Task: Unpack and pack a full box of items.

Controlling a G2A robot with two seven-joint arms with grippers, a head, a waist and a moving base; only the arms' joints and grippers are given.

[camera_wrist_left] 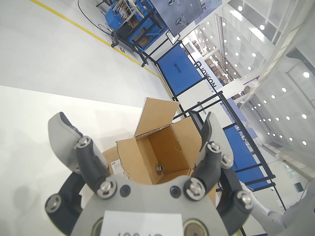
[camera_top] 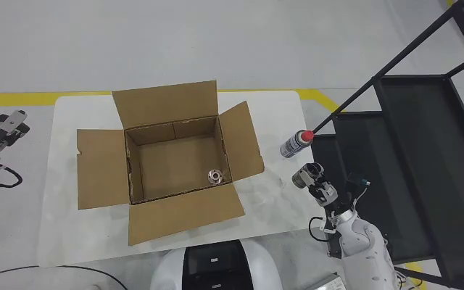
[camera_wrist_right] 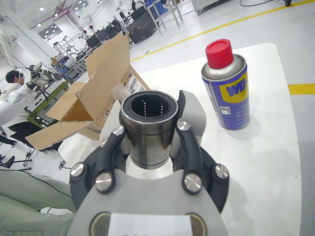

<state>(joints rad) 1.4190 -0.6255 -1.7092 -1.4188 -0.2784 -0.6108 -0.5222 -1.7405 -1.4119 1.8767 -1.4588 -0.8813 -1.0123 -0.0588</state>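
Note:
An open cardboard box sits mid-table with all flaps folded out. One small metal flanged part lies on its floor near the front right corner. My right gripper is down at table height by the table's right edge, shut on a dark steel cylindrical bearing held upright. A blue spray can with a red cap stands on the table just beyond it. My left gripper is off the table's left side, open and holding nothing, facing the box.
The white table has bare room to the right of the box around the can. A black metal rack stands close past the table's right edge. Yellow floor tape runs behind the table.

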